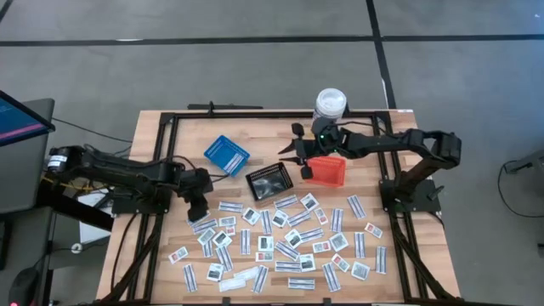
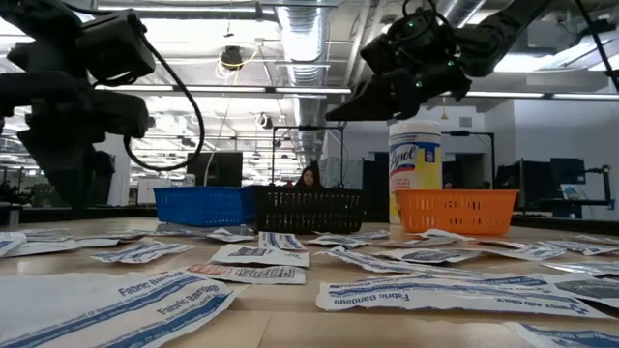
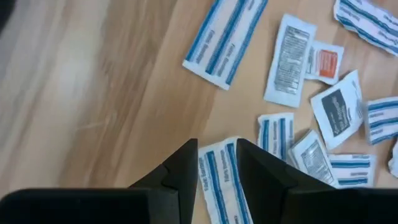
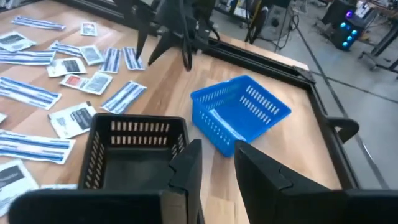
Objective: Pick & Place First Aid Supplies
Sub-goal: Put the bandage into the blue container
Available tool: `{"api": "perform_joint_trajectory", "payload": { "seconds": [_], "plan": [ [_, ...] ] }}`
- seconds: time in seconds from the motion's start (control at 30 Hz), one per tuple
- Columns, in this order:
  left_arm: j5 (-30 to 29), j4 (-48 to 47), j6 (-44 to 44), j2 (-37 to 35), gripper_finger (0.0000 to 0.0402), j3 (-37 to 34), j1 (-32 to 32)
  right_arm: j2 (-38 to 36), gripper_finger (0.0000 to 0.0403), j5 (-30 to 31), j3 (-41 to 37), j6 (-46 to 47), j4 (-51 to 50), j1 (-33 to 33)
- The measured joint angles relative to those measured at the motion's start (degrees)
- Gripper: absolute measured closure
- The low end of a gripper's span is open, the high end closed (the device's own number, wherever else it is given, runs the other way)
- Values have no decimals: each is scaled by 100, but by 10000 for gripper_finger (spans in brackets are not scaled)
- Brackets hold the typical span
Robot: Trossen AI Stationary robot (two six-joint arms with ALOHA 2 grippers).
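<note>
Left gripper (image 3: 216,163) is held narrowly open over a bandage strip (image 3: 219,180) — long axis running between the fingers. Right gripper (image 4: 216,163) — narrow gap, nothing held — is poised above the black basket (image 4: 134,149).

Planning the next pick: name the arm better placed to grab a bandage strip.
Left. The left gripper hangs open right over a bandage strip; the right gripper hovers empty above the black basket.

On your wooden surface (image 1: 153,255): one blue basket (image 1: 226,155), one black basket (image 1: 269,181) just beside it, one orange basket (image 1: 326,170), and one tall white bottle (image 1: 329,106) with a yellow label, standing upright behind the orange basket.
</note>
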Motion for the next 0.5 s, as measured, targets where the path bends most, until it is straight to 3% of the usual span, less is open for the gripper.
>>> {"api": "perform_joint_trajectory", "payload": {
  "seconds": [0.17,0.5],
  "plan": [
    [-519,-10,-466,59,291,-213,-341,-41,316,2,9,-31,-44,22],
    [-962,179,-814,90,301,-472,-746,-17,316,4,7,-35,-71,15]
  ]
}}
